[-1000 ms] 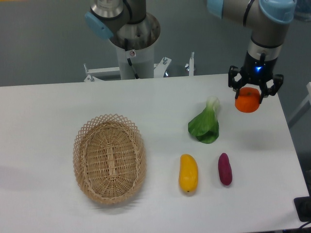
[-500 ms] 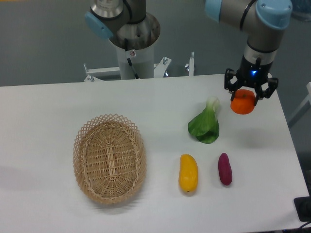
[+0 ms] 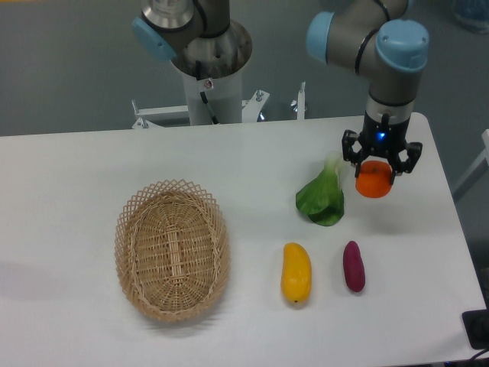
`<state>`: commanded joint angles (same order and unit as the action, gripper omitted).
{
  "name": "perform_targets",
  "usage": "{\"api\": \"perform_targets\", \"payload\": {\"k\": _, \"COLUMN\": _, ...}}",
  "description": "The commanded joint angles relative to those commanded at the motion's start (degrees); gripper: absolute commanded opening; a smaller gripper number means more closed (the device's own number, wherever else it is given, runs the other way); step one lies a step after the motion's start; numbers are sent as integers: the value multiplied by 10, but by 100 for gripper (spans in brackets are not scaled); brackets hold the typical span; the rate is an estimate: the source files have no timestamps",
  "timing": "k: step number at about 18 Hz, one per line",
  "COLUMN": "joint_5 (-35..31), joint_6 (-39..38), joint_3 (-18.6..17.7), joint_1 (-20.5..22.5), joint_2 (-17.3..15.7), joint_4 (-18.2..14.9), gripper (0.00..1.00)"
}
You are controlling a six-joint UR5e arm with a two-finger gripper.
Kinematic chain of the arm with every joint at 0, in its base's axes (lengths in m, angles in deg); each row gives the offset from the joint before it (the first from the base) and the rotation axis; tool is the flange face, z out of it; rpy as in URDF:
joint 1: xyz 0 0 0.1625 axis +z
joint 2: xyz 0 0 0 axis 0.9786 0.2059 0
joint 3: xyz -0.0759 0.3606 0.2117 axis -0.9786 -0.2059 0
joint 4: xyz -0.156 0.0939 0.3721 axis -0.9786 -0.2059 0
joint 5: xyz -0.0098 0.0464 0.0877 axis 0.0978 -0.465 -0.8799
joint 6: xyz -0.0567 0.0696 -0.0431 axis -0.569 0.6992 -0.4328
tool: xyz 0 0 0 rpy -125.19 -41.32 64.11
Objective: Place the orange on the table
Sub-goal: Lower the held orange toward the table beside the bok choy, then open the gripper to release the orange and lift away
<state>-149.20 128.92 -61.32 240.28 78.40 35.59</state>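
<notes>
Currently the claw (image 3: pixel 374 170) is clamped on the orange (image 3: pixel 373 182), dark fingers gripping its upper half from both sides, fruit hanging below them. Orange sits over the right part of the white bench (image 3: pixel 76 176), just right of the leafy green vegetable (image 3: pixel 322 197); whether it touches the surface can't be told from this angle, looks slightly above it.

Handling, as a guess: orange is light, round, firm with a bit of give, skin a little slick. It will roll if dropped, so set it down low before opening. Best hold is across the widest part, like now or a touch lower; squeezing hard isn't needed and could bruise it.

Other stuff on the bench: oval wicker basket (image 3: pixel 173 248) at left, well apart from the arm; yellow-orange mango (image 3: pixel 296 272) and purple sweet potato (image 3: pixel 353 265) near the front, side by side, not touching. Free bench surface lies right of and in front of the orange.

Writing: none readable. No brand or label visible on arm, fruit or bench. Small blue light glows on the wrist above the claw.
</notes>
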Motion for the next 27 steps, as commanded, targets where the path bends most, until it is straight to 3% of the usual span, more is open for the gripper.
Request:
{"api": "perform_targets", "payload": {"k": 5, "joint_5": 2, "joint_6": -20, "joint_3": 31, "joint_1": 4, "joint_2": 63, "joint_4": 5, "gripper": 63}}
{"api": "perform_targets", "payload": {"k": 8, "joint_5": 3, "joint_6": -32, "joint_3": 45, "joint_1": 4, "joint_2": 80, "joint_4": 4, "gripper": 63}}
{"api": "perform_targets", "payload": {"k": 13, "joint_5": 2, "joint_6": -48, "joint_3": 45, "joint_1": 1, "joint_2": 102, "joint_4": 5, "gripper": 64}}
{"api": "perform_targets", "payload": {"k": 21, "joint_5": 1, "joint_6": -49, "joint_3": 42, "joint_1": -1, "joint_2": 104, "joint_4": 5, "gripper": 68}}
{"api": "perform_targets", "payload": {"k": 23, "joint_5": 1, "joint_6": -48, "joint_3": 43, "joint_1": -1, "joint_2": 104, "joint_4": 5, "gripper": 73}}
{"api": "perform_targets", "payload": {"k": 25, "joint_5": 1, "joint_6": -47, "joint_3": 45, "joint_1": -1, "joint_2": 104, "joint_4": 5, "gripper": 95}}
{"api": "perform_targets", "payload": {"k": 27, "joint_5": 1, "joint_6": -48, "joint_3": 46, "joint_1": -1, "joint_2": 103, "joint_4": 5, "gripper": 100}}
